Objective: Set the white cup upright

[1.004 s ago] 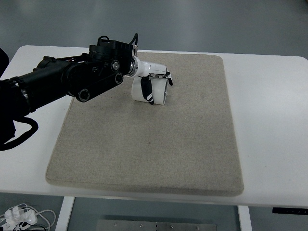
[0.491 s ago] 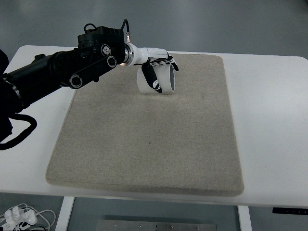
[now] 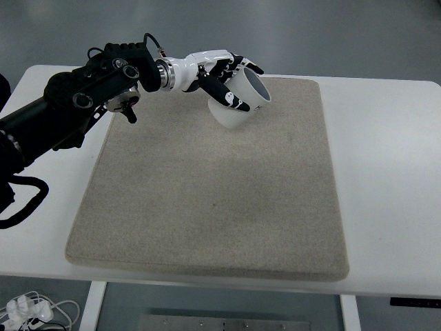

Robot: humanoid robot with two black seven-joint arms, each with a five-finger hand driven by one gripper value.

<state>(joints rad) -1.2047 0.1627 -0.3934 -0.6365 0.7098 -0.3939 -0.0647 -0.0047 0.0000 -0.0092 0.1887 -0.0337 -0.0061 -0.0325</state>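
Tilting white cup (image 3: 240,98) up vs. before (off mat (image 3: 207,207)), left hand (image 3: 222,72) fingers wrapped round it.

white cup (image 3: 238,103): smooth, matt, plastic-looking
mat (image 3: 213,200): beige, coarse, felt-like cloth
table (image 3: 386,186): white, smooth, faint sheen
left robot hand (image 3: 222,74): glossy white and black hard shell
arm (image 3: 76,103): matt black casing

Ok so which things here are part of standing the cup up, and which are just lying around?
Part of the job:
- white cup, tilted, mouth facing up and right
- left hand, fingers wrapped around the cup
- grey mat underneath

Just lying about:
- white cables on the floor at bottom left
- white table, bare beside the mat
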